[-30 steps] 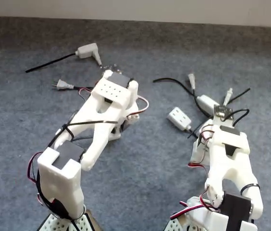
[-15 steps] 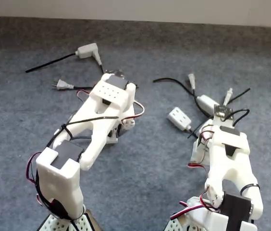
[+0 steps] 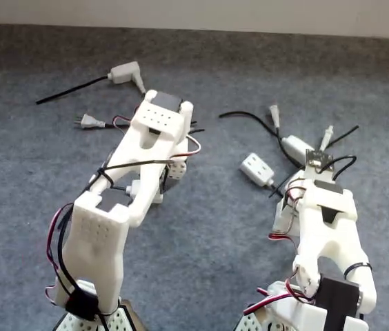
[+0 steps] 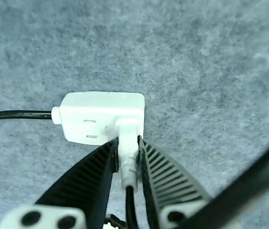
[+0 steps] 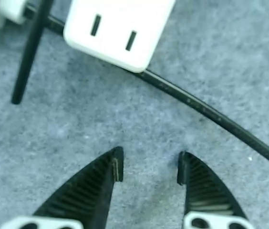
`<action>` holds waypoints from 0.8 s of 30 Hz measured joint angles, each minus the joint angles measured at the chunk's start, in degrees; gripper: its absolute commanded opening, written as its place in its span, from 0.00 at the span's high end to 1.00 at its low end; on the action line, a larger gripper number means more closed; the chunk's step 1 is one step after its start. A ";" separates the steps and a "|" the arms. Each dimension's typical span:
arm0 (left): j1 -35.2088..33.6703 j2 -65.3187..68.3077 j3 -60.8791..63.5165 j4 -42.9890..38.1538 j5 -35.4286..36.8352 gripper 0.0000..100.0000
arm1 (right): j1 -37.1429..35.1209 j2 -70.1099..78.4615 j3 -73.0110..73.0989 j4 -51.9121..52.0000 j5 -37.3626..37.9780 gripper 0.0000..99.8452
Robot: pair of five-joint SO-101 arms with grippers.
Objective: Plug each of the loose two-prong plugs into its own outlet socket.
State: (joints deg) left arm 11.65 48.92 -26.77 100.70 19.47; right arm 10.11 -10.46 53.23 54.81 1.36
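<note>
Clamping left tool [image 4: 128,145]: is pinching a white plug [image 4: 128,129], whose nose is touching a white outlet block [image 4: 91,117] lying on the grey carpet [image 4: 211,57].
Right tool [image 5: 149,164]: is hovering half open near a second outlet block [image 5: 118,28].
Change: left arm [image 3: 146,158] is stretching farther forward than a second ago; right arm [image 3: 329,221] is staying put.
</note>
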 measured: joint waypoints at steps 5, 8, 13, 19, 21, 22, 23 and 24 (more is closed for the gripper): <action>-0.88 -2.02 -0.53 0.26 -3.43 0.86 | 0.00 0.00 0.00 0.00 0.00 0.82; -1.49 -5.01 -0.53 0.18 -6.42 0.84 | 0.00 0.00 0.00 0.00 0.00 0.82; -1.93 -10.64 0.09 -0.26 -12.40 0.83 | 0.00 0.00 0.00 0.00 0.00 0.82; -2.20 -20.04 0.18 -0.35 -24.97 0.83 | 0.00 0.00 0.00 0.00 0.00 0.82; -2.11 -22.95 0.18 -0.35 -28.75 0.83 | 0.00 0.00 0.00 0.00 0.00 0.82; -2.11 -24.26 0.18 -0.35 -31.03 0.83 | 0.00 0.00 0.00 0.00 0.00 0.82; -2.29 -25.32 0.18 -0.35 -33.67 0.83 | 0.00 0.00 0.00 0.00 0.00 0.82; -2.46 -26.37 0.44 -0.35 -36.40 0.83 | 0.00 0.00 0.00 0.00 0.00 0.82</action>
State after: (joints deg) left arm 9.19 22.55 -26.33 100.35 -16.92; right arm 10.11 -10.46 53.23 54.81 1.36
